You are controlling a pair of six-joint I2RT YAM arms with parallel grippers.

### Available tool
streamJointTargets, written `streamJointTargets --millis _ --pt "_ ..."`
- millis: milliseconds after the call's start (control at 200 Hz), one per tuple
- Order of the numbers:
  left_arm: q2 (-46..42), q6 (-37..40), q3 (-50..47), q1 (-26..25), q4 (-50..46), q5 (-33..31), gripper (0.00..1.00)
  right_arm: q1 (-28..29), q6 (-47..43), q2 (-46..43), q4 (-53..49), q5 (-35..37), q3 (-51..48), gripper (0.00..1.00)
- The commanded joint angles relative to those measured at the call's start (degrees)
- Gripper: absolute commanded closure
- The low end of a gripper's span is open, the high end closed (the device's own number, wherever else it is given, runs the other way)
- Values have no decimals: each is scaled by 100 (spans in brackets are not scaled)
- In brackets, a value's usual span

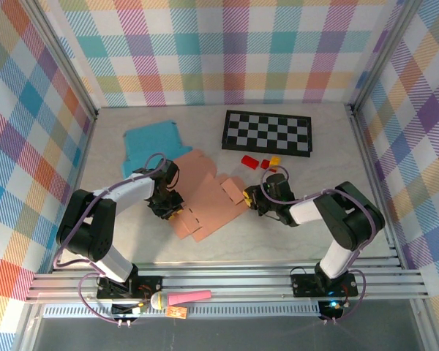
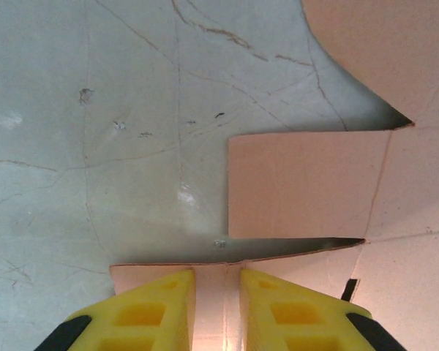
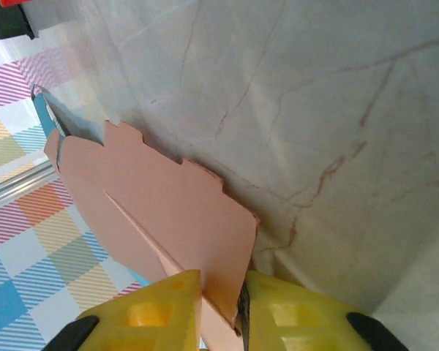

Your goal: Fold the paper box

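Right end effector (image 3: 221,284) (nearly closed) is closing on the paper box (image 3: 154,212).

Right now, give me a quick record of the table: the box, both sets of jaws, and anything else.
box: pink box blank, mostly flat on the table
left jaws: nearly closed over the blank's left edge; grip unclear
right jaws: closing on a raised flap at the blank's right edge
other: blue sheet, checkerboard, red and yellow blocks
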Motion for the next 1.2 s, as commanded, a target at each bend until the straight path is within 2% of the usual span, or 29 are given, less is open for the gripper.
streamJointTargets --millis 0,245,325,400,465,720,820,1010,1150,1200 --pt "59 116 -13 52 -8 43 78 50 63 141 224 275 213 81" --pt "-191 156 145 11 -253 -71 77 56 0 185 -199 12 643 99" --pt "-475 156 369 -84 -580 -378 66 77 75 -9 -636 19 782 100" --pt "-831 195 728 -317 -964 -952 53 77 128 -296 -1125 80 924 100" --pt "-1116 251 1049 -545 -1243 -1404 46 77 143 -563 -1714 116 1168 100" --pt "-1724 1033 1794 -1690 -1669 -2689 44 42 -19 -923 -4425 -15 2764 100" --pt "-2034 1711 1727 -2131 -1538 -2990 45 -22 17 -893 -4796 -95 3117 100" --pt "-2477 3185 1274 -3174 -868 -2843 44 -142 -68 -718 -5661 -237 3848 100" --pt "-2444 3704 1043 -4110 -545 -3423 41 -187 1 -702 -6032 -194 4067 100" --pt "-2344 3796 990 -4437 -403 -3696 35 -196 46 -703 -6130 -182 4121 100"
